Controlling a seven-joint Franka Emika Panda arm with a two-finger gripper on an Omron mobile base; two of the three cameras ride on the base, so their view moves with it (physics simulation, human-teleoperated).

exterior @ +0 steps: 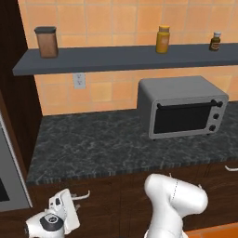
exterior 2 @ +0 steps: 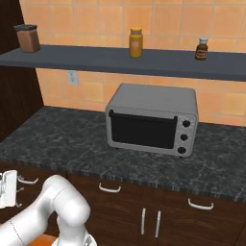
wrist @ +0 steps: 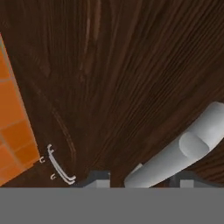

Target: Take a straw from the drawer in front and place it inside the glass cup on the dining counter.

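Note:
The drawer (exterior: 104,197) is a dark wood front under the black speckled counter, and it looks closed. My gripper (exterior: 69,204) is low at its left end, by the drawer handle (exterior: 82,195). In the hand view the grey bar of the drawer handle (wrist: 183,151) is at the lower left, and my gripper (wrist: 143,178) is not shut on it. From the right base view my gripper (exterior 2: 8,188) sits at the left edge by the drawer handle (exterior 2: 28,181). The straw, the glass cup and the dining counter are out of view.
A grey toaster oven (exterior: 181,107) stands on the black granite counter (exterior: 93,144). The shelf (exterior: 121,58) above carries a brown canister (exterior: 47,42), a yellow jar (exterior: 162,39) and a small bottle (exterior: 214,41). A steel appliance (exterior: 7,176) is at the left. Orange floor (wrist: 13,127) lies below.

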